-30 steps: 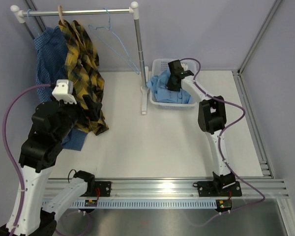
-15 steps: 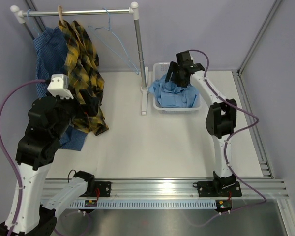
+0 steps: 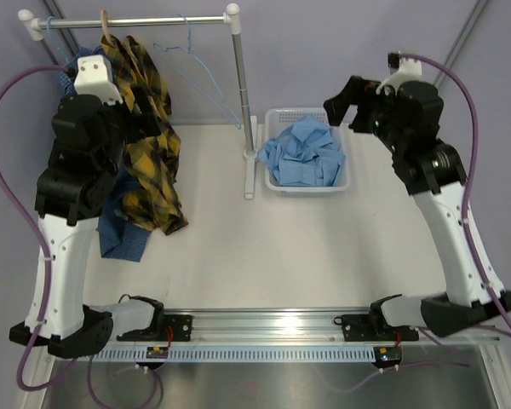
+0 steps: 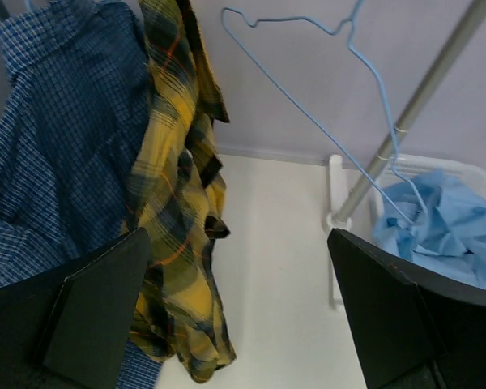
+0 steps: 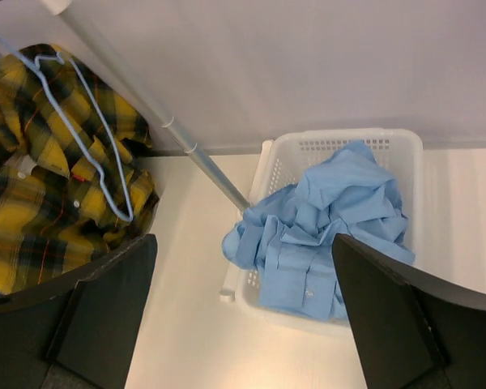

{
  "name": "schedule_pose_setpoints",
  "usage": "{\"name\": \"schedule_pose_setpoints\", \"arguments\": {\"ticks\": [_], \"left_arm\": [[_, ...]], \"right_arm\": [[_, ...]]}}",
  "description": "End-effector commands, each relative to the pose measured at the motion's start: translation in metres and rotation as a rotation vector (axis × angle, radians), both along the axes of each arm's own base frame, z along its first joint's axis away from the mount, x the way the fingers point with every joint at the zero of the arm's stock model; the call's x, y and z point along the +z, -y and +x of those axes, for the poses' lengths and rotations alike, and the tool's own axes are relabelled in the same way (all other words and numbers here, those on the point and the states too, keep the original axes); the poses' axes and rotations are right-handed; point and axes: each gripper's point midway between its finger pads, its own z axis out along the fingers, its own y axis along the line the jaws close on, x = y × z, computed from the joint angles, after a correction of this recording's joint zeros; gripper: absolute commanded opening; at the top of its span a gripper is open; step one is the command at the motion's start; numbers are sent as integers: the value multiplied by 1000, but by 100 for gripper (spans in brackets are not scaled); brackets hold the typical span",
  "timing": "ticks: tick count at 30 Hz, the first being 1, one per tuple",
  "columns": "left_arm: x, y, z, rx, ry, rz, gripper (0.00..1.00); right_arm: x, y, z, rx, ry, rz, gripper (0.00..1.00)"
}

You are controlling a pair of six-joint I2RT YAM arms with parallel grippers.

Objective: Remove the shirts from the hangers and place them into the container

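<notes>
With the crumpled light-blue button shirt (image 3: 305, 153) lying in the white plastic basket (image 3: 283, 113), the right claw (image 3: 342, 100) gapes empty just right of it, and the left claw (image 4: 235, 316), equally wide and empty, faces the yellow-and-black plaid shirt (image 3: 149, 170) well left of it.

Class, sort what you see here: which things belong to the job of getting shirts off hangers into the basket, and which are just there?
Belong to the job: light blue shirt, yellow plaid shirt, dark blue checked shirt, empty wire hanger, white basket.
Just there: clothes rack, purple cables, table.
</notes>
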Motion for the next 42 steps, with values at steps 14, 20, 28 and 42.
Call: {"name": "schedule_pose_setpoints", "arguments": {"ticks": [14,20,28,42], "left_arm": [[-21,-60,120,128,-93,9,94],[-47,-63,146,121,-155,26,76],[-51,-51,158,48,-164,25,30],[27,-55,120,61,34,52,0]], "right_arm": [[-107,47,-150,36,-32,-48,99],[-126,47,-159,48,-80,-49,99],[-134,51,-157,41,-97,-92,100],[-143,45,-154,75,-118,-107,99]]}}
